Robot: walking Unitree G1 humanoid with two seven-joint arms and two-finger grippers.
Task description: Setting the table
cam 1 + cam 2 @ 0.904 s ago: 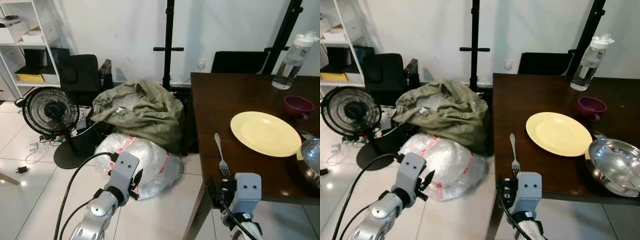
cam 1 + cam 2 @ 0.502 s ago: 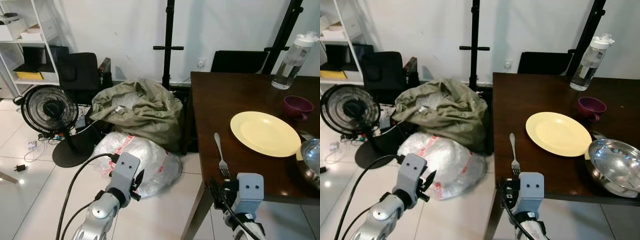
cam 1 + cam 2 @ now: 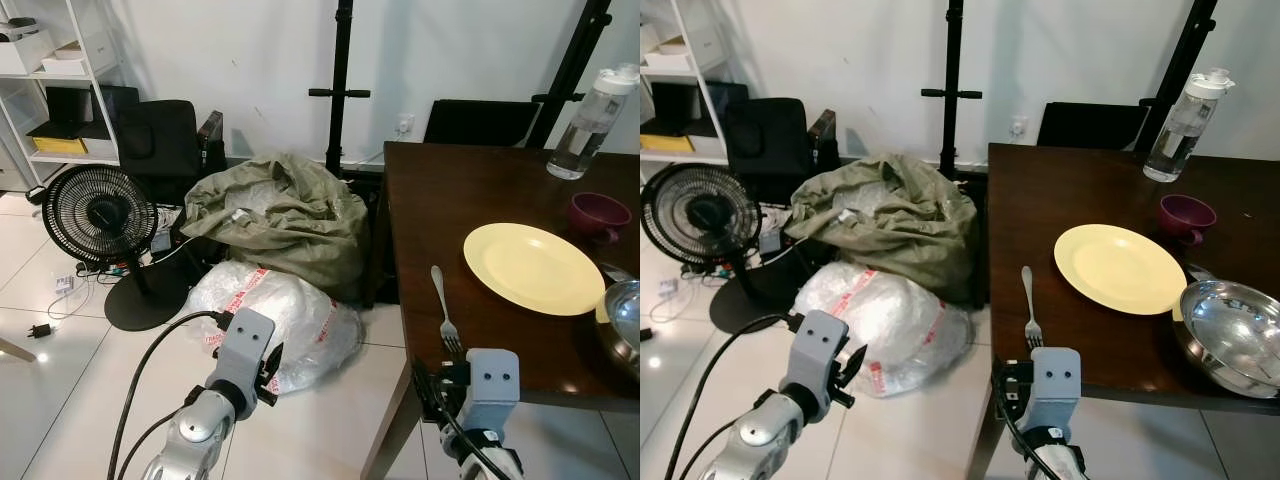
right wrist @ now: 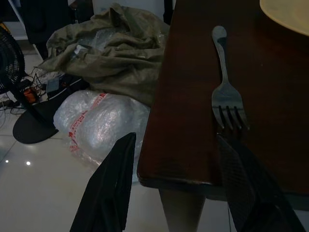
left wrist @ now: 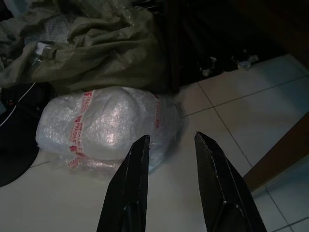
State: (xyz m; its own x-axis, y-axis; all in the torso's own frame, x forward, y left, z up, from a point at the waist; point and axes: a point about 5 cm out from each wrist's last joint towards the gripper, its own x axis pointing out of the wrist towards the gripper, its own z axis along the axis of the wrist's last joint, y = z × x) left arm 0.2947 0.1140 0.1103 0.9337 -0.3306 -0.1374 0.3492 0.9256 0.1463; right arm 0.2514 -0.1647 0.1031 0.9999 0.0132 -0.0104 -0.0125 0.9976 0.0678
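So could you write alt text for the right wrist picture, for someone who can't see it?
A silver fork lies on a dark wooden table near its edge, tines toward the open right tool. Beyond, on the tiled floor, sit a bubble-wrapped bundle and a crumpled green sack.

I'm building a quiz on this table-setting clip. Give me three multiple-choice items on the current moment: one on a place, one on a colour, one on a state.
1. Where does the fork lie?
A. on the plate
B. on the table, left of the plate
C. on the floor

2. What colour is the plate?
A. yellow
B. white
C. blue

3. How is the right gripper?
A. shut on the fork
B. shut on the cup
C. open, holding nothing

Key: 1 B, the fork lies on the table beside the plate. 2 A, its face is pale yellow. 3 C, the right gripper has its fingers spread apart at the table's edge, near the fork's tines.
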